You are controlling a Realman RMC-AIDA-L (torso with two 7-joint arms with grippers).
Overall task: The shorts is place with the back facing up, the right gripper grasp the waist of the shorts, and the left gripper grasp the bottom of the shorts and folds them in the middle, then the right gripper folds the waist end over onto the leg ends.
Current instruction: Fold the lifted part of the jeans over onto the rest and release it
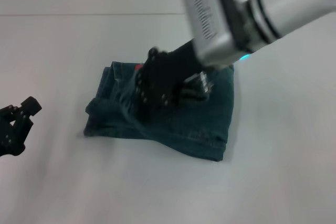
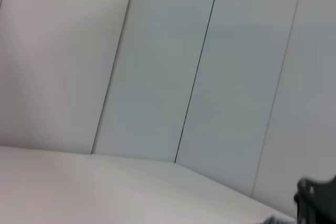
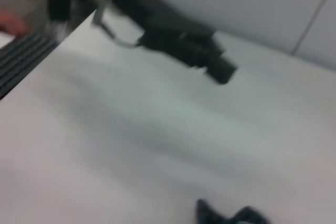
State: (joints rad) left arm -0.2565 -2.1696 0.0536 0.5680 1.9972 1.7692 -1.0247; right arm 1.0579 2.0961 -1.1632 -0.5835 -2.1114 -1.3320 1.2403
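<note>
The shorts [image 1: 173, 114] lie folded into a compact bundle on the white table [image 1: 273, 171], about in the middle of the head view. The bundle's long axis runs across me, from about 9 o'clock to 3 o'clock. Its 3 o'clock end is a flat, squared edge with a stitched seam along the 5 o'clock corner. The 9 o'clock end is looser and rumpled, with a fold of denim bulging toward 8 o'clock. I cannot tell which end is the waistband under the folds. A small red-orange spot of print [image 1: 138, 67] peeks out at the bundle's 11 o'clock side; no writing or number on it can be read.

My right gripper [image 1: 152, 85] hangs over the middle of the shorts, reaching in from 1 o'clock. Its black body covers the cloth, and its fingers are closed, but I cannot tell whether they touch the denim.

My left gripper [image 1: 18, 124] sits at 9 o'clock near the edge of the head view, well apart from the shorts, its fingers closed. The right wrist view also shows it [image 3: 210, 61] above the bare tabletop.
</note>
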